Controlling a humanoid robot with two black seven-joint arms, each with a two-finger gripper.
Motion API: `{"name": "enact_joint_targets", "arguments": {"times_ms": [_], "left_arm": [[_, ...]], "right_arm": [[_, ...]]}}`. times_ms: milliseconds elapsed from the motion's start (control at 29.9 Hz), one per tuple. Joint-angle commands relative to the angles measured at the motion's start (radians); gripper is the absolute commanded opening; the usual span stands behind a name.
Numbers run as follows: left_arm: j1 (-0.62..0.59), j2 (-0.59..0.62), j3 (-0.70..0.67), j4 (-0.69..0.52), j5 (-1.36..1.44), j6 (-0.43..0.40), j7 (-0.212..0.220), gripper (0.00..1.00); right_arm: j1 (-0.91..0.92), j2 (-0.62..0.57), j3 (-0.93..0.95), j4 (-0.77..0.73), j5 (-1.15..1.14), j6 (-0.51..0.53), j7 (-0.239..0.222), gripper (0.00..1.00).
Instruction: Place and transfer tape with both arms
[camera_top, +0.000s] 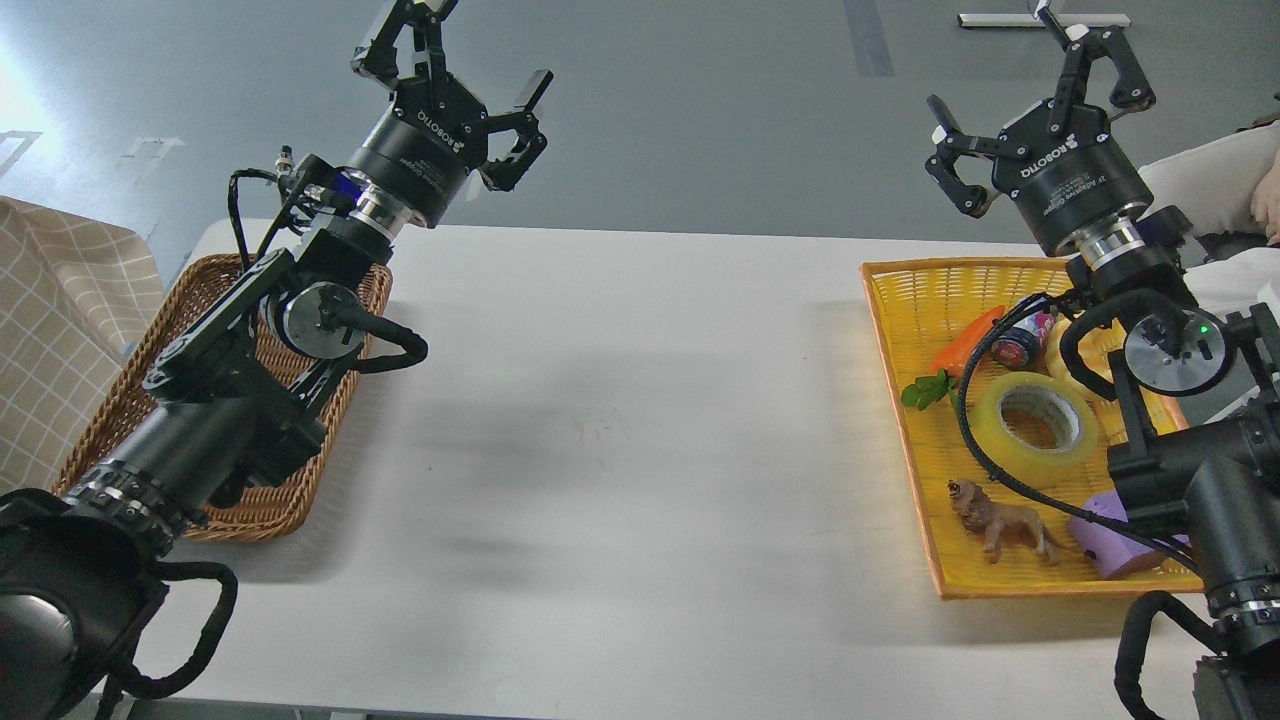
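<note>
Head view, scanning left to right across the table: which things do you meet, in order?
Checked cloth → brown wicker basket → left claw → green leaf → toy lion → tape → right claw.

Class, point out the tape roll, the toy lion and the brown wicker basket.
tape roll (1000, 432), head view, yellow band left of core.
toy lion (1010, 527), head view, its body.
brown wicker basket (262, 518), head view, near rim.

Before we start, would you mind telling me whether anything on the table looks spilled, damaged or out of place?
Nothing stands out. The tape lies flat in the yellow tray among the toys, the wicker basket sits at the left, and both pincers, left and right, hang open above the table.
</note>
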Motion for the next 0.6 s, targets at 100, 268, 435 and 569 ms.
{"name": "enact_joint_targets", "arguments": {"times_ms": [100,268,435,569], "left_arm": [[0.000,-0.002,0.016,0.007,0.001,0.000,0.005,0.98],[0.000,-0.007,0.014,0.011,0.001,0.000,0.006,0.98],[-0.003,-0.005,0.014,0.010,0.003,0.000,0.006,0.98],[-0.009,-0.007,0.014,0.010,0.003,0.000,0.008,0.98]], "right_arm": [[0.003,0.004,0.004,0.001,0.000,0.000,-0.001,1.00],[0.002,0.002,0.002,0.001,0.000,0.000,-0.001,1.00],[0.006,0.002,0.004,0.001,0.000,0.000,-0.001,1.00],[0.008,0.002,0.004,0.001,0.000,0.000,-0.001,1.00]]}}
